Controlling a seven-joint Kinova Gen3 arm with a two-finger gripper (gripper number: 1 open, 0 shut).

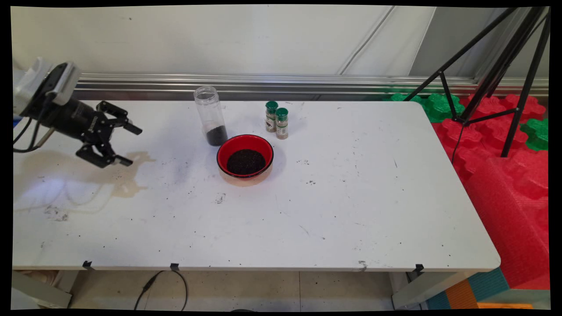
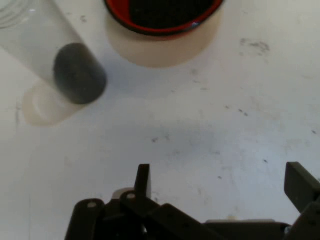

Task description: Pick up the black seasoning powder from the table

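Black and two-fingered, the gripper (image 1: 127,145) hangs above the left part of the white table (image 1: 351,210) with its fingers spread wide and nothing between them, pointing rightward toward the things at the table's middle. Nearest to it, though well apart, stands a tall clear plastic jar (image 1: 210,116) with a dark granular filling at its bottom and no lid on its mouth; just beside the jar, toward the near edge, sits a red bowl with a black rim (image 1: 245,156) holding a heap of the same dark grains. Only the main view takes in the two small spice bottles with green caps (image 1: 277,120) standing close together behind the bowl, the gripper's brownish shadow on the table, and the black tripod (image 1: 505,79) over red and green foam mats (image 1: 505,175) at right. From the hand view, the jar (image 2: 65,65) and bowl (image 2: 160,30) lie ahead of the parted fingers (image 2: 143,181), with speckled bare table between.
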